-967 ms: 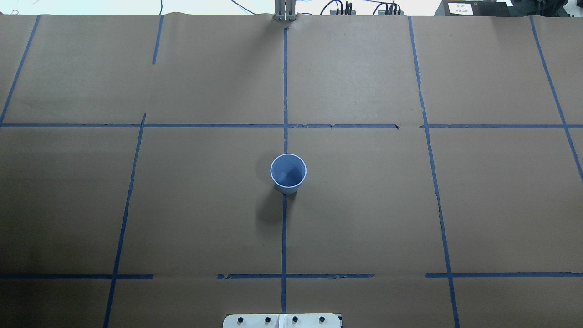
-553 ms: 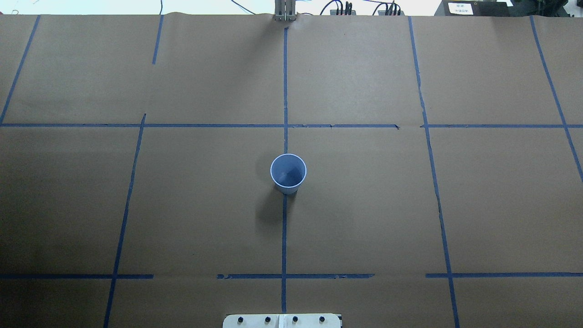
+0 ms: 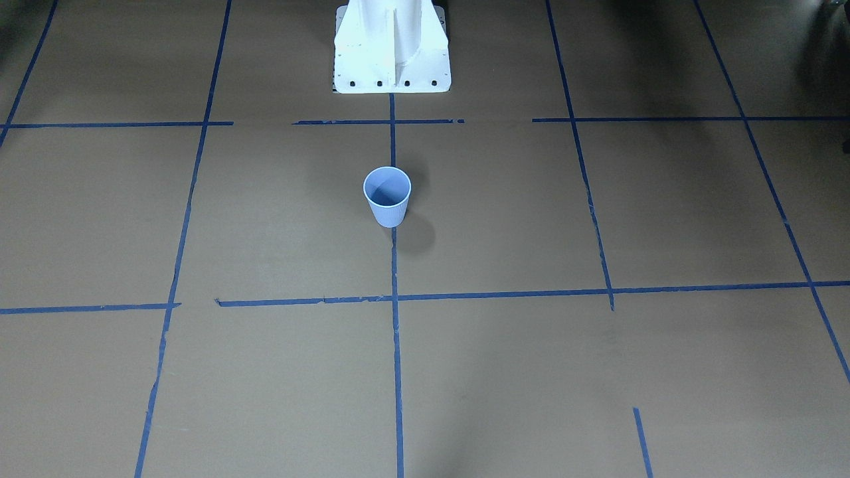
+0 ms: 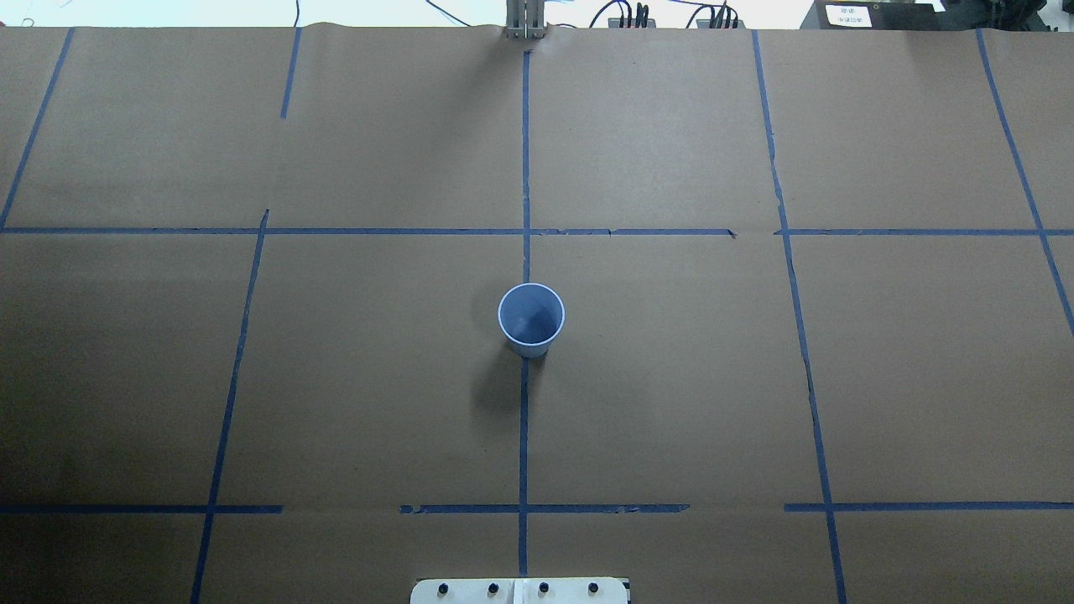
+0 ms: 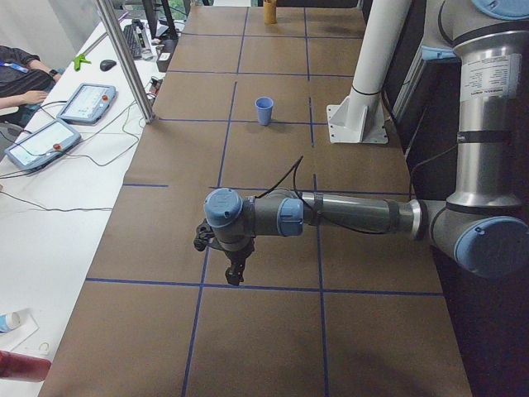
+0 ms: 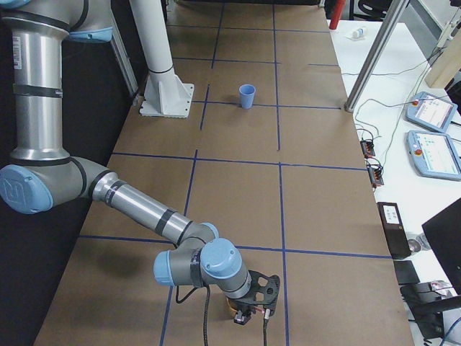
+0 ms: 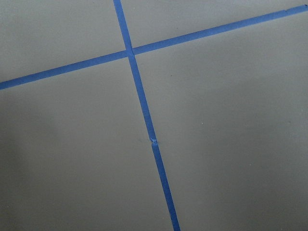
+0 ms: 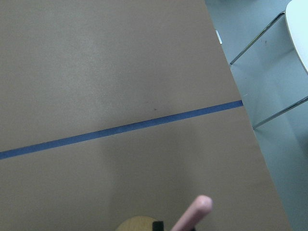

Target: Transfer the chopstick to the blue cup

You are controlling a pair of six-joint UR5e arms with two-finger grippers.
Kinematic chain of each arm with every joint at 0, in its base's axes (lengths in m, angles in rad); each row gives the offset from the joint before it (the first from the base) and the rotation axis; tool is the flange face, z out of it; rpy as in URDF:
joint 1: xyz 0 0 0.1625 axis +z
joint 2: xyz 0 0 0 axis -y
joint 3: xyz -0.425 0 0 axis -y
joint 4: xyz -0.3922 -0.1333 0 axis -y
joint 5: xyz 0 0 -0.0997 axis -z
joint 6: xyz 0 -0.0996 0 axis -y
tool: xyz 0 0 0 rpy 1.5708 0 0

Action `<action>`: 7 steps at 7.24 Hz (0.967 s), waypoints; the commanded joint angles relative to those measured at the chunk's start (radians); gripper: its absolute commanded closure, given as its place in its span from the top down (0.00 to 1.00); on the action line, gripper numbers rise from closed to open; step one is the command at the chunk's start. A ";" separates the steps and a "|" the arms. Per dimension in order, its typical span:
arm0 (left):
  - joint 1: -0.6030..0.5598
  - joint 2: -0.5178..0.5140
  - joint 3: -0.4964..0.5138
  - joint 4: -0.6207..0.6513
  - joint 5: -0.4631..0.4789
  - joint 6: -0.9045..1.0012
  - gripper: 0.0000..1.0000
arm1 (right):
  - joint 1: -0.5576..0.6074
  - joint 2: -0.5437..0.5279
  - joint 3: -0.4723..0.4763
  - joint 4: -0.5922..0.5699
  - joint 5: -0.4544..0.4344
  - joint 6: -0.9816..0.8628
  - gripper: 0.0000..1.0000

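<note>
The blue cup (image 4: pixel 531 319) stands upright on the centre tape line of the brown table; it also shows in the front view (image 3: pixel 387 196) and both side views (image 5: pixel 264 110) (image 6: pixel 247 95). A pale pink chopstick tip (image 8: pixel 196 214) rises at the bottom of the right wrist view beside a tan round rim (image 8: pixel 137 224). My right gripper (image 6: pixel 248 313) hangs over that tan container at the table's right end, far from the cup. My left gripper (image 5: pixel 235 269) hovers well above bare table at the left end. I cannot tell whether either gripper is open or shut.
The white robot base (image 3: pixel 392 53) stands just behind the cup. Blue tape lines cross the table. The table's edge (image 8: pixel 250 130) and floor lie close beside the right gripper. Teach pendants (image 5: pixel 41 141) and cables lie on the side bench beyond a metal post (image 5: pixel 124 58).
</note>
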 commanded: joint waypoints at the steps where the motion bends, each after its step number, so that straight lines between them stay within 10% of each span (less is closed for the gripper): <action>1: 0.000 0.000 0.000 0.000 0.001 0.000 1.00 | 0.011 0.017 0.016 0.003 0.008 -0.005 0.00; 7: 0.002 -0.001 0.000 0.000 0.002 0.000 1.00 | 0.171 0.011 0.084 -0.054 0.109 -0.187 0.00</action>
